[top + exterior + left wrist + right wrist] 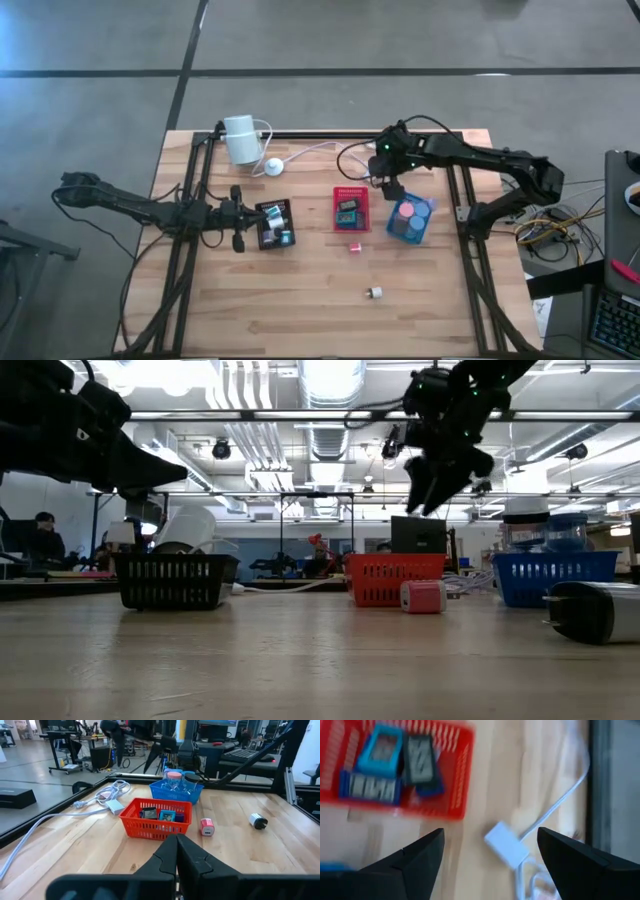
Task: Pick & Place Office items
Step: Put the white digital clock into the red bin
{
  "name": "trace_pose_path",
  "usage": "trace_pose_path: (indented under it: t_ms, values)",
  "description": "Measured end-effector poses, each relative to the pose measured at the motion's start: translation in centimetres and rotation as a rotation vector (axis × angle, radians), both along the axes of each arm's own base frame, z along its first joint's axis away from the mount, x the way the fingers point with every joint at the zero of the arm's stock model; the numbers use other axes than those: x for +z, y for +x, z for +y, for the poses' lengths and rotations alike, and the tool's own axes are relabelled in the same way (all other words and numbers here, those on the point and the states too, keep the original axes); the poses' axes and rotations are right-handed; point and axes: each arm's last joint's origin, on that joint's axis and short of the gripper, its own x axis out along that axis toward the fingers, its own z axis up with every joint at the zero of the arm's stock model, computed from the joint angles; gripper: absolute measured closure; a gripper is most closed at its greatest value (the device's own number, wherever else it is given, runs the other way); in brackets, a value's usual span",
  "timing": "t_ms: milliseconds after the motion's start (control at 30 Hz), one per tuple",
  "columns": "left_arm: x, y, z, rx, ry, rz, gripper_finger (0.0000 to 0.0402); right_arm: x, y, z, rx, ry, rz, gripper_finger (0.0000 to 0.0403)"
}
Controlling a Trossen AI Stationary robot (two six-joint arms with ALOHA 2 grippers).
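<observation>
right arm up between trays, two strays left on the boards

the right gripper (pixel 389 186) moved through the air between the red tray (pixel 351 209) and the blue tray (pixel 411 220), jaws spread wide with nothing in them. that reads like a move between drops: open, raised, clear of both rims. its own camera looked down on the red tray's corner and the white cable (pixel 555 810) beyond it, both fingers well apart.

the sorting looked well along. the red tray held small rectangular pieces, dark and blue; the blue tray held the lidded jars (pixel 409 211); the black tray (pixel 274 224) at the left carried a few more items. grouped by kind, it seemed.

two items lay loose on the table (pixel 300 300): a pink block (pixel 354 247) just near of the red tray, and a white-and-dark piece (pixel 374 293) farther toward the near edge. the pink block was the closer pick for the right arm, i'd judge.

the left gripper (pixel 238 225) waited raised beside the black tray's left side, jaws pressed together and empty, parked out of the way. the white cylinder (pixel 240 139) stood at the far left, untouched by either arm.
</observation>
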Motion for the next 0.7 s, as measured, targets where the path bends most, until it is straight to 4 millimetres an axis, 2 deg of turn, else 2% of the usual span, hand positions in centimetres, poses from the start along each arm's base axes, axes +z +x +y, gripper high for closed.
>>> trace_pose_path:
  t_ms: [200,467,567,700]
  values:
    - [0.7,0.1,0.1,0.037,0.089,-0.027,0.0392,3.9,0.2,-0.1,-0.059,-0.033,-0.164,0.0094]
    - [2.6,0.7,0.0,0.033,0.196,-0.068,0.0392,8.9,-1.6,1.0,-0.06,-0.078,-0.358,0.0101]
    - [3.5,0.9,0.0,0.04,0.236,-0.087,0.0392,9.8,-2.4,1.3,-0.061,-0.093,-0.391,0.0101]
    - [4.9,1.1,0.1,0.103,0.287,-0.109,0.0392,9.9,-3.2,1.7,-0.077,-0.087,-0.415,0.0103]
